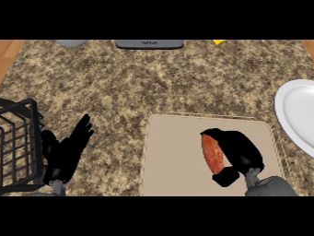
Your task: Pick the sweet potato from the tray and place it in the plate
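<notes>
An orange-red sweet potato [212, 152] lies on the beige tray [173, 152], right of its middle. My right hand [239, 152] is curled round the sweet potato from its right side, with the thumb under its near end, and hides much of it. The white plate [307, 117] sits at the right edge of the counter, partly out of view, and nothing shows on it. My left hand [65, 152] rests open with fingers up at the lower left, between the tray and a black basket.
A black wire basket [9, 143] stands at the left edge, close to my left hand. At the counter's far edge are a grey round object [71, 43], a dark flat device [149, 44] and a yellow bit [218, 42].
</notes>
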Robot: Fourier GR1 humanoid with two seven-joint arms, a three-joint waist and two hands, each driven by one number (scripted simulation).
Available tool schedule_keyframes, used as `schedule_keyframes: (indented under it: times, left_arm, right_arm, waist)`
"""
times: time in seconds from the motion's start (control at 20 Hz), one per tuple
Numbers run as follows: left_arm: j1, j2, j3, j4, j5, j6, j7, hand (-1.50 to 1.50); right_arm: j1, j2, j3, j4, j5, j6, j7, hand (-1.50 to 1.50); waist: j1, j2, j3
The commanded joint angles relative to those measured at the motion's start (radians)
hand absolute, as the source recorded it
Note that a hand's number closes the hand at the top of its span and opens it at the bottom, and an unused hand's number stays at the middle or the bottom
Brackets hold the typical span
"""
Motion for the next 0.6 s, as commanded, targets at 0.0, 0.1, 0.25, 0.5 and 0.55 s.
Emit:
schedule_keyframes:
  times: [0.0, 0.1, 0.25, 0.5, 0.55]
  left_arm:
    - [0.032, -0.004, -0.011, -0.096, -0.007, 0.005, 0.082, 0.00]
    - [-0.006, -0.015, 0.012, 0.008, -0.010, -0.024, 0.014, 0.00]
    - [0.025, 0.003, 0.027, -0.023, -0.026, -0.023, 0.011, 0.00]
    - [-0.004, -0.019, 0.009, -0.003, -0.026, -0.010, -0.009, 0.00]
    - [0.007, -0.010, 0.017, -0.002, -0.025, -0.012, -0.017, 0.00]
  right_arm:
    - [0.002, 0.014, 0.017, 0.057, 0.074, -0.025, -0.055, 1.50]
    - [0.026, 0.026, 0.018, 0.025, 0.108, -0.037, -0.066, 1.50]
    - [-0.026, 0.018, -0.028, 0.115, 0.131, -0.058, -0.126, 1.50]
    - [-0.182, 0.099, -0.379, 0.222, 0.105, -0.187, 0.347, 1.50]
    - [-0.190, 0.092, -0.431, 0.230, 0.104, -0.220, 0.397, 1.50]
  waist:
    - [0.000, 0.001, 0.001]
    - [-0.003, 0.002, 0.001]
    - [0.000, 0.002, 0.001]
    - [0.001, 0.027, 0.000]
    - [-0.001, 0.033, 0.000]
